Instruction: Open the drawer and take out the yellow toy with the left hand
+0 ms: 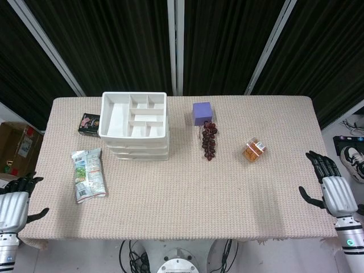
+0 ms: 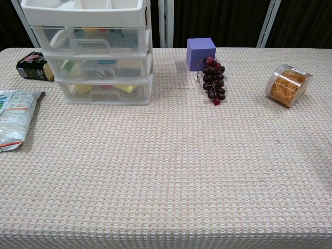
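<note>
One white drawer unit (image 2: pixel 93 52) stands on the worktop (image 1: pixel 182 187), and it has three clear drawers, all closed, under a divided top tray. There is one purple cube (image 2: pixel 201 52), one bunch of dark grapes (image 2: pixel 213 80), one clear jar of rubber bands (image 2: pixel 288 85), one small black box (image 1: pixel 89 124) and one pale snack packet (image 1: pixel 89 174). Two robot hands show: the left hand (image 1: pixel 14 206) and the right hand (image 1: pixel 331 186).

A robotics lab or test room: a table (image 1: pixel 227 199) under a woven cloth stands before black curtains (image 1: pixel 125 40) on white frame bars, with loose cables (image 1: pixel 133 256) beneath and a cardboard box (image 1: pixel 17 145) beside it
</note>
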Motion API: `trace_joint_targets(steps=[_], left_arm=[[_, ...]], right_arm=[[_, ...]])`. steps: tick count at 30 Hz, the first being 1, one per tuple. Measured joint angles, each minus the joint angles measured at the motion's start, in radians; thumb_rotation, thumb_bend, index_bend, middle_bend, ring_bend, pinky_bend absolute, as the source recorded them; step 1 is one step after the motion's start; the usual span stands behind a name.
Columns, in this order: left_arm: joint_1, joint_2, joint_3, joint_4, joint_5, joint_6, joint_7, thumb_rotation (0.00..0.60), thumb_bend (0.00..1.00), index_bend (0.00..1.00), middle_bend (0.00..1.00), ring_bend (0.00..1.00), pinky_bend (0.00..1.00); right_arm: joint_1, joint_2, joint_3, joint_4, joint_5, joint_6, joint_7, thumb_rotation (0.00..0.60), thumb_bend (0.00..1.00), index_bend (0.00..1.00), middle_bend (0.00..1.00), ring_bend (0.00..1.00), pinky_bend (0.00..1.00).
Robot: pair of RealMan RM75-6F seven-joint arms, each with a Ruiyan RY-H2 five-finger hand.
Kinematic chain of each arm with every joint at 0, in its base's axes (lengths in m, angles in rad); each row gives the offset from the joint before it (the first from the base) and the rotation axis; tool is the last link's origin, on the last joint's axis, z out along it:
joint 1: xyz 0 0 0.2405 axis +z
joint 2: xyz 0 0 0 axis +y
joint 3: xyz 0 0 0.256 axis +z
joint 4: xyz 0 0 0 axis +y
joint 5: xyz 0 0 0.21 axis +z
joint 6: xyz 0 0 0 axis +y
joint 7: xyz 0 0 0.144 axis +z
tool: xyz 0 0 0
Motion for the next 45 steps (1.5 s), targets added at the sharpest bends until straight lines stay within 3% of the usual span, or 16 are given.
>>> trace_joint_targets(steps=[10, 14, 20, 25, 29, 37, 45], left_arm=[[-0.014, -0.033, -0.024, 0.022, -0.009, 0.001, -0.008, 0.600, 0.09, 0.23, 0.16, 0.18, 0.21], [-0.035, -0.054, -0.046, 0.000, -0.007, -0.009, -0.057, 0.600, 0.10, 0.25, 0.29, 0.29, 0.28], [-0.128, -0.111, -0.082, -0.026, 0.008, -0.117, -0.196, 0.600, 0.26, 0.32, 0.50, 0.55, 0.79], [-0.221, -0.157, -0.111, -0.037, -0.017, -0.270, -0.350, 0.600, 0.38, 0.32, 0.63, 0.74, 0.95], [-0.304, -0.257, -0.150, 0.002, -0.063, -0.372, -0.513, 0.600, 0.41, 0.30, 0.70, 0.81, 1.00], [-0.402, -0.456, -0.228, 0.118, -0.210, -0.492, -0.711, 0.600, 0.45, 0.21, 0.78, 0.89, 1.00], [-0.427, -0.581, -0.266, 0.187, -0.234, -0.477, -0.810, 0.600, 0.46, 0.19, 0.81, 0.91, 1.00]], right_arm=[[0.016, 0.001, 0.024, -0.025, 0.007, 0.002, -0.019, 0.600, 0.29, 0.00, 0.02, 0.00, 0.00], [0.022, 0.017, 0.029, -0.033, -0.001, 0.001, 0.025, 0.600, 0.29, 0.00, 0.02, 0.00, 0.00], [0.040, 0.051, 0.054, -0.067, -0.004, 0.006, 0.003, 0.600, 0.29, 0.00, 0.03, 0.00, 0.00], [0.050, 0.059, 0.060, -0.082, -0.013, 0.008, 0.000, 0.600, 0.29, 0.00, 0.03, 0.00, 0.00], [0.051, 0.059, 0.059, -0.084, -0.019, 0.011, -0.005, 0.600, 0.29, 0.00, 0.03, 0.00, 0.00], [0.051, 0.057, 0.056, -0.094, -0.011, 0.008, -0.031, 0.600, 0.29, 0.00, 0.03, 0.00, 0.00], [0.048, 0.050, 0.051, -0.098, -0.001, 0.007, -0.048, 0.600, 0.29, 0.00, 0.03, 0.00, 0.00]])
